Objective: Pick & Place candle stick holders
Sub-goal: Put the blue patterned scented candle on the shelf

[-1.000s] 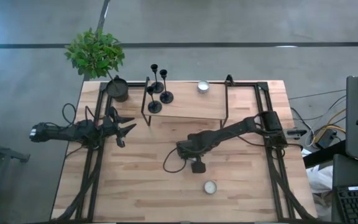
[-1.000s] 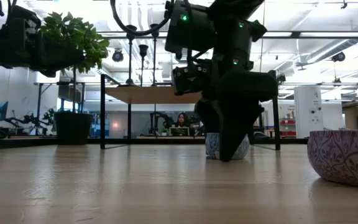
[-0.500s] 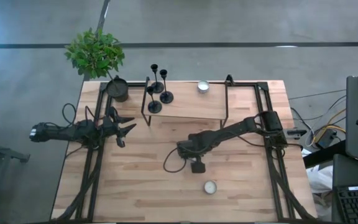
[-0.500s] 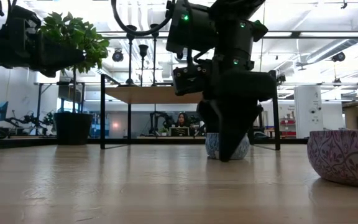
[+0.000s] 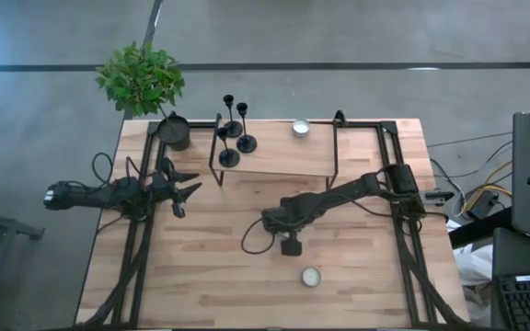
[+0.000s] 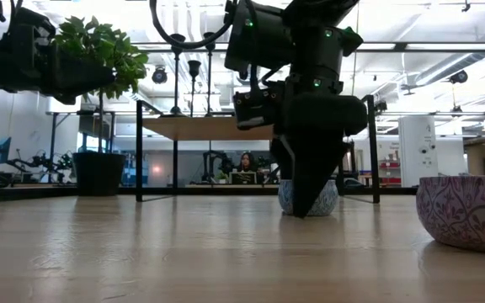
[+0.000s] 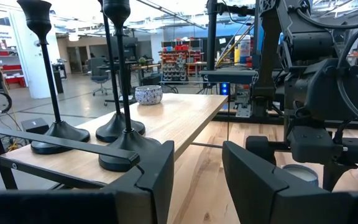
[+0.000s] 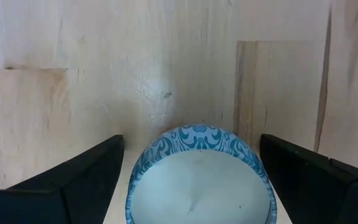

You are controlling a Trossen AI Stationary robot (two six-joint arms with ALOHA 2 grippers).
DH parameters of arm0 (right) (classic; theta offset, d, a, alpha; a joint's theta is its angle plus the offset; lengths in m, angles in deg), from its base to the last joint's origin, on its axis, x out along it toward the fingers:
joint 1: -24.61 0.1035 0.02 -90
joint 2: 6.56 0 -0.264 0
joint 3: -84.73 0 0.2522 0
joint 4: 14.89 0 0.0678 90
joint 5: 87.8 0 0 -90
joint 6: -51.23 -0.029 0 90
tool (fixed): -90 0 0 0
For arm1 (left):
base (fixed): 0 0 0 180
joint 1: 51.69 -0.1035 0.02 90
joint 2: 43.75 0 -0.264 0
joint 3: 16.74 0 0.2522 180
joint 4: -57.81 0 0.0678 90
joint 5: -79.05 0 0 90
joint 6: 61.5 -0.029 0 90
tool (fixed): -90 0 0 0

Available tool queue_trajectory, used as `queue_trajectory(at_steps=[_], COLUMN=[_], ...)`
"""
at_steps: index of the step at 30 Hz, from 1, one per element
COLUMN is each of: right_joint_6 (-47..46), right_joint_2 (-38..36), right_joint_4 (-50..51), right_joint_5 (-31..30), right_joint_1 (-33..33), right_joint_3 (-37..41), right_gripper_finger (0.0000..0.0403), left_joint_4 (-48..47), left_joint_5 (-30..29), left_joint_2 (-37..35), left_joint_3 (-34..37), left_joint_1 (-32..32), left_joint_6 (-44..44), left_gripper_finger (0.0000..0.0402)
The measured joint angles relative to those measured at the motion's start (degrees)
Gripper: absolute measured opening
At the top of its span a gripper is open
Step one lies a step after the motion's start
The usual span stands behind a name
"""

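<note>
Right arm stretched from the table's right edge toward the middle, wrist bent down, right tool pointing at the wood. Fingers spread wide, standing on either side of a low round cup with blue scroll pattern, not touching its wall in the wrist view. Same cup mostly hidden behind the tool in the low view, only its curved flanks showing; entirely covered by the tool from above. Cannot tell whether the fingertips reach the table.

Left arm lying level along the left edge, left tool aimed at the raised wooden shelf near the far edge, fingers parted, nothing between them.

Three black candlesticks upright on the shelf's left end, bases close together; tops cut off in the left wrist view. One tealight cup on the shelf toward its right end, another on the table near the front edge. Patterned bowl-like shape cut off at the low view's side. Potted plant at the far left corner.
</note>
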Motion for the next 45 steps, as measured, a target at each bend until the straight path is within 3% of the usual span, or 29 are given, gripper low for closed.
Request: queue_trajectory(at_steps=[15, 27, 45], right_joint_6=[-4.7, -4.7, -4.2], right_joint_2=[-0.1, -0.1, -1.7], right_joint_4=[0.3, 0.4, 1.9], right_joint_5=[0.0, -0.1, -0.2], right_joint_1=[0.1, 0.1, 0.0], right_joint_3=[0.5, 0.5, 0.7], right_gripper_finger=[0.0366, 0.0286, 0.0289], left_joint_4=[0.0, 0.0, 0.0], left_joint_5=[0.0, 0.0, 0.0], left_joint_2=[0.0, 0.0, 0.0], left_joint_3=[0.0, 0.0, 0.0], left_joint_1=[0.0, 0.0, 0.0], left_joint_6=[0.0, 0.0, 0.0], left_gripper_finger=[0.0142, 0.0142, 0.0142])
